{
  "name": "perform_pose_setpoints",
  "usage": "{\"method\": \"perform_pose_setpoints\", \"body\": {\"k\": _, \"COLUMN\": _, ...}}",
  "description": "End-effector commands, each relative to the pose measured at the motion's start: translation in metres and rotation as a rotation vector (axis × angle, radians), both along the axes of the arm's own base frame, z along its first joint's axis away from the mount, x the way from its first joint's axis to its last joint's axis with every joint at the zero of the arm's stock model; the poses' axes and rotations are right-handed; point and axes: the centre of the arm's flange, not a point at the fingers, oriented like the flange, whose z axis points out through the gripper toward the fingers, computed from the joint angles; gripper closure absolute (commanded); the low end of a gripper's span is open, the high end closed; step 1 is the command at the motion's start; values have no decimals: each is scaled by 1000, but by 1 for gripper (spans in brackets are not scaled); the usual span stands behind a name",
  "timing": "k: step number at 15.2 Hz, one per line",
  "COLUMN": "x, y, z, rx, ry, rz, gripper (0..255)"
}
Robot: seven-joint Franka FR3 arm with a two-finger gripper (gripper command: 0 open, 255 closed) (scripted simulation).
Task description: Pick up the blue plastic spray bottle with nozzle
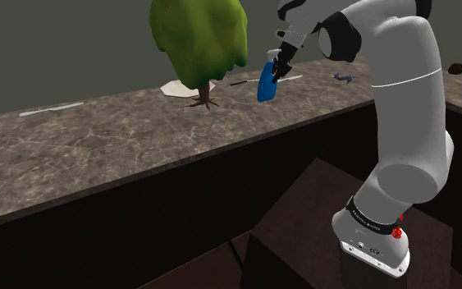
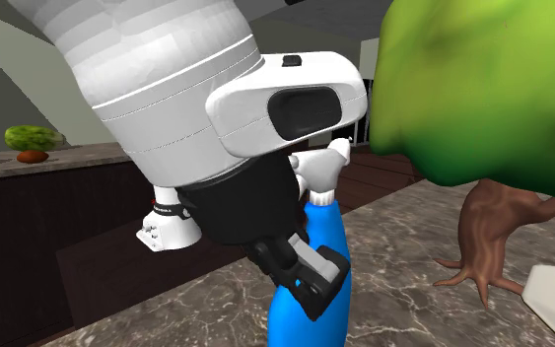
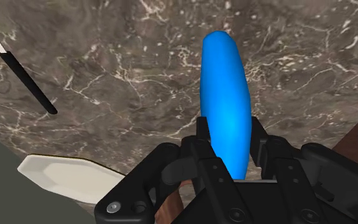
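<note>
Marbled counter [image 1: 98, 139] carries, in the shoulder view, one pale utensil [image 1: 52, 107] far left of the single tree [image 1: 200, 37]. One blue bottle [image 1: 266, 86] is tilted just right of the tree, clamped between the two fingers of the gripper [image 3: 229, 130]. Open counter runs from the tree to the front edge.

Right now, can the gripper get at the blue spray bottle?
Probably yes: the gripper seems shut on the spray bottle, its fingers against both sides, nothing between. The tree stands apart beside it.
</note>
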Motion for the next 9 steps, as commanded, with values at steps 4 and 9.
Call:
{"method": "perform_pose_setpoints", "body": {"k": 4, "x": 0, "y": 0, "z": 0, "rx": 0, "ry": 0, "rz": 0, "gripper": 255}}
{"method": "perform_pose_setpoints", "body": {"k": 9, "x": 0, "y": 0, "z": 27, "rx": 0, "ry": 0, "rz": 0, "gripper": 255}}
